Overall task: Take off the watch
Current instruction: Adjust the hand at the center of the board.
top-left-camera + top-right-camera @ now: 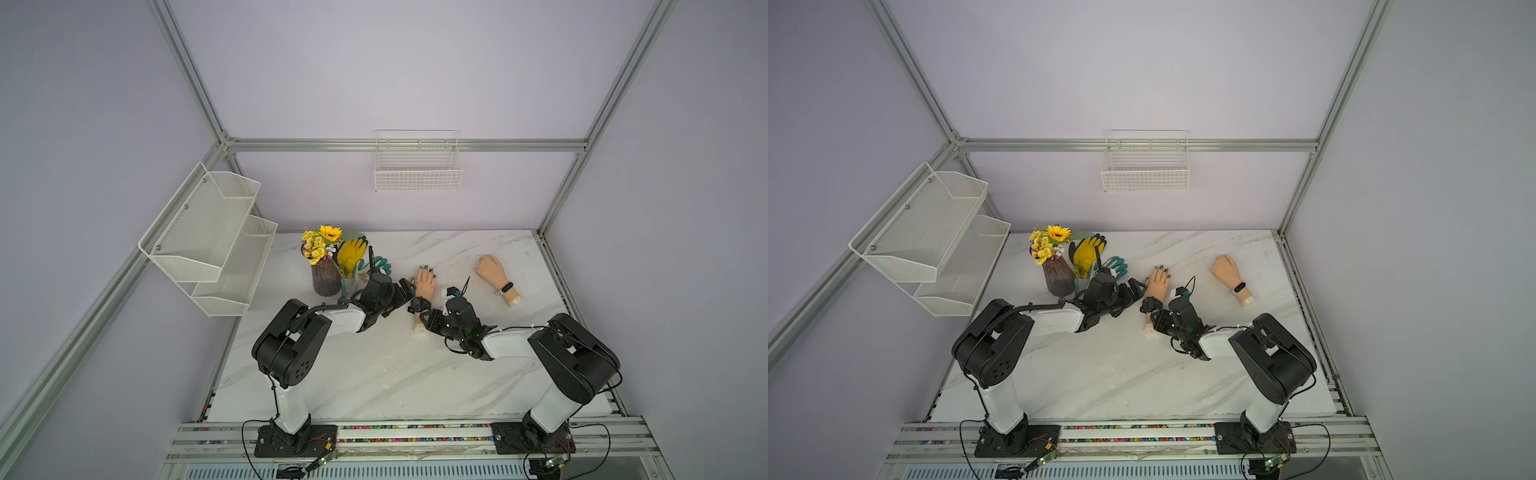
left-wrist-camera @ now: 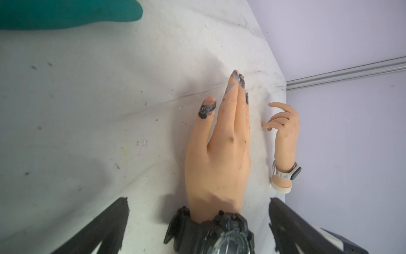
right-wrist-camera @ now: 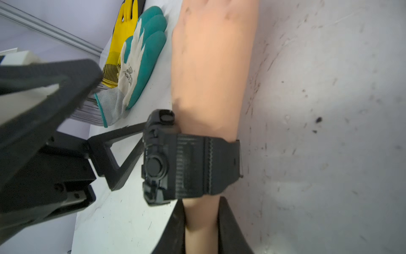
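The watch (image 1: 419,304), chunky and all black with a round face, is strapped around the wrist of a flesh-coloured mannequin hand (image 1: 424,284) that lies palm down near the middle of the white marble counter (image 1: 374,365), its dark-smudged fingertips pointing toward the back wall. The left gripper (image 1: 408,294) sits just beside the watch on the thumb side with its jaws spread wide. In the left wrist view, its two black fingers (image 2: 109,228) stand well apart on either side of the watch (image 2: 219,235), touching neither it nor the hand. The right gripper (image 1: 424,321) reaches in on the other side, at the forearm stub. In the right wrist view, its fingers (image 3: 228,226) lie tight against both sides of the forearm just below the strap, clamped on the mannequin hand (image 3: 211,66) and not on the watch (image 3: 186,162). The watch's case side, with a round button, faces that camera. A second mannequin hand (image 1: 492,268) with curled fingers lies well apart toward the right side of the counter. It wears a slim fitness band (image 1: 506,287) with a dark face and pale strap. Behind the left arm stand a ribbed dark vase (image 1: 325,278) of yellow artificial flowers, a yellow glove (image 1: 351,253) and a teal-and-white glove (image 1: 380,264), close together. A white wire basket (image 1: 417,166) hangs on the back wall, and a two-tier white mesh shelf (image 1: 208,232) is mounted on the left wall.
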Motion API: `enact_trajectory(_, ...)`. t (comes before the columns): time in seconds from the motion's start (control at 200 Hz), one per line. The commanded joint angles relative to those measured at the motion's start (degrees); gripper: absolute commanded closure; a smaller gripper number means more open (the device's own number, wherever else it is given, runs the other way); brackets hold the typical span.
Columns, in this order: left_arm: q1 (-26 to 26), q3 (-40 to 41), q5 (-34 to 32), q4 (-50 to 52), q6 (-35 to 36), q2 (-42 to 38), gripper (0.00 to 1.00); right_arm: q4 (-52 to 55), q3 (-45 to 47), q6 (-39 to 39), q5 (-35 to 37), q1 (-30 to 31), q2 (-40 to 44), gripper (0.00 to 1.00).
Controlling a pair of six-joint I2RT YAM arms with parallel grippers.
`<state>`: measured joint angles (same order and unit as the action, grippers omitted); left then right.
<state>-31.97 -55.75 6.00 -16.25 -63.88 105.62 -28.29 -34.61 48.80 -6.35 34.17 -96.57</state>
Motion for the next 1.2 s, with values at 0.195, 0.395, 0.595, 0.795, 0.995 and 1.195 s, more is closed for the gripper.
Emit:
enact_trajectory(0.195,0.6,-0.9,-3.4,2.3,3.0,-0.4,0.00,10.7,0.7,-1.9,8.4,0.9,7.1,0.40)
enact_trajectory(0.395,0.6,-2.2,-4.6,4.4,4.2,0.3,0.00,19.5,-5.4,-3.1,18.3,5.7,7.4,0.26)
enact_trajectory(0.595,0.6,-1.4,-8.7,6.9,5.2,-1.7,0.00,27.0,-13.4,-2.1,25.0,8.3,-2.7,0.15)
enact_trajectory(0.795,0.6,-1.1,-10.5,8.0,6.1,-2.2,0.00,27.9,-14.2,-3.1,23.4,8.5,-5.5,0.20)
enact_trajectory(0.995,0.6,-1.7,-9.7,7.8,8.4,-1.4,0.00,28.1,-14.2,-3.6,23.1,8.5,-7.8,0.54)
enact_trajectory(1.195,0.6,-1.6,-6.7,6.2,7.2,-1.4,0.00,22.9,-11.1,-5.7,16.4,8.2,-3.8,0.72)
